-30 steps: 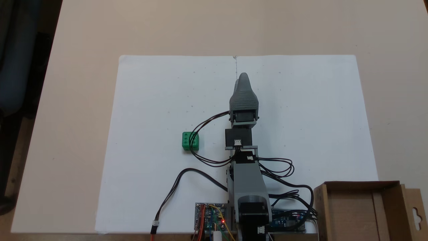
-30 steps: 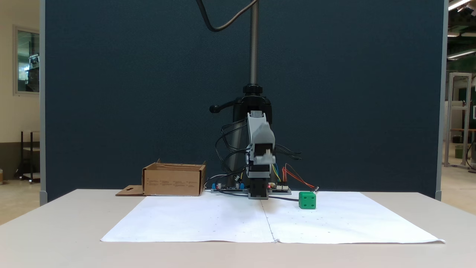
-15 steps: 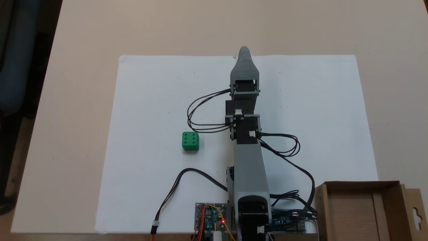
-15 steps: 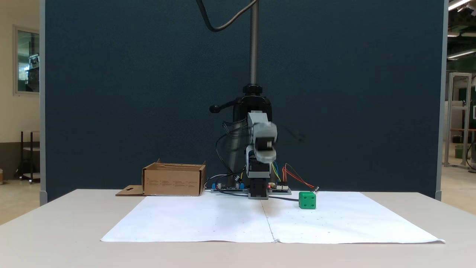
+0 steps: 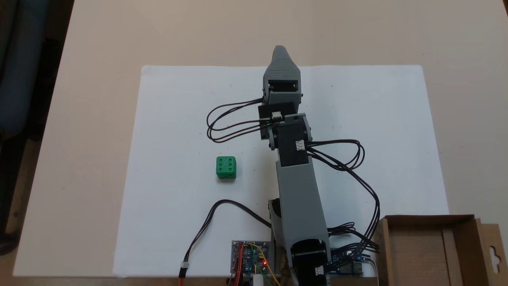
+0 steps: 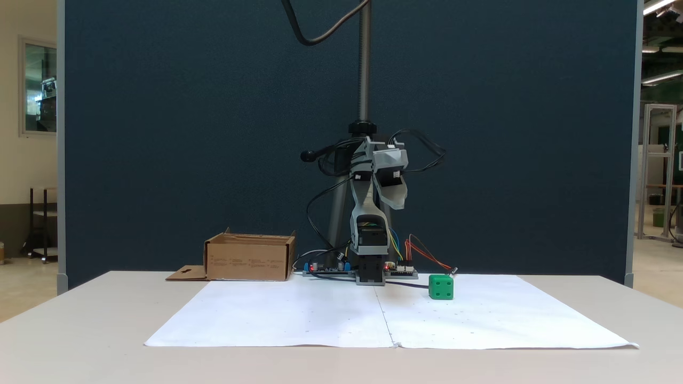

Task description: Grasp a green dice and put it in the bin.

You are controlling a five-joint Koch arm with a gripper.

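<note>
The green dice (image 5: 226,167) lies on the white paper, left of the arm in the view from above and right of the arm's base in the front view (image 6: 441,287). The bin (image 5: 428,218), a brown cardboard box, stands at the lower right corner, and left of the arm's base in the front view (image 6: 248,261). My gripper (image 5: 279,49) is raised high over the paper's far edge, well away from the dice. In the front view the gripper (image 6: 400,202) points mostly toward the camera and only partly downward. Only one grey tip shows, so the jaws' state is unclear. Nothing is seen held.
A white paper sheet (image 5: 178,119) covers the table's middle. Circuit boards (image 5: 250,258) and black cables (image 5: 222,127) sit around the arm's base. A metal stand pole (image 6: 364,64) rises behind the arm before a dark blue partition. The bin's flap (image 5: 492,250) sticks out sideways.
The arm has lifted and stretched out, carrying the gripper from over the paper's far part to above its far edge and slightly left in the view from above. The dice has stayed put.
</note>
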